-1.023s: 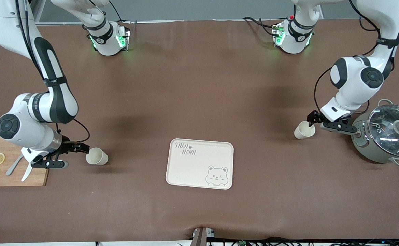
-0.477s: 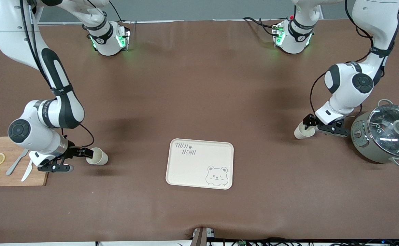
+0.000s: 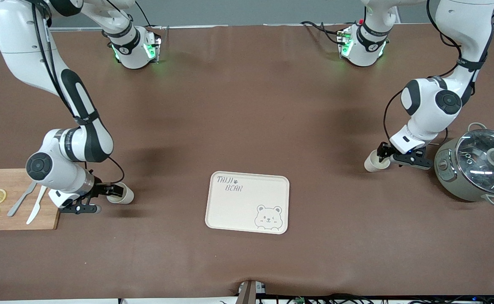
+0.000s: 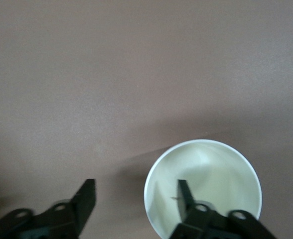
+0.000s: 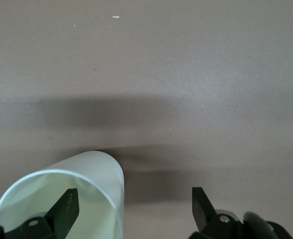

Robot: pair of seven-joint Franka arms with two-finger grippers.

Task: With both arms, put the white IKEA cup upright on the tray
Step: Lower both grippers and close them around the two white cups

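Two white cups lie on their sides on the brown table. One cup (image 3: pixel 123 195) lies toward the right arm's end, its mouth facing my right gripper (image 3: pixel 102 197). That gripper is open, with one finger inside the cup's (image 5: pixel 102 170) mouth and the other outside the wall (image 5: pixel 134 193). The other cup (image 3: pixel 372 163) lies toward the left arm's end. My left gripper (image 3: pixel 389 158) is open there, one finger inside the cup (image 4: pixel 217 163) and one outside (image 4: pixel 135 186). The cream bear tray (image 3: pixel 247 207) sits between the cups, nearer the front camera.
A grey pot with a glass lid (image 3: pixel 479 165) stands close beside the left gripper at the left arm's end. A wooden cutting board (image 3: pixel 16 217) with lemon slices, and two knives lies at the right arm's end, beside the right gripper.
My right gripper has slid toward its cup and one finger has gone into the mouth. My left gripper has closed in on its cup, straddling the rim.
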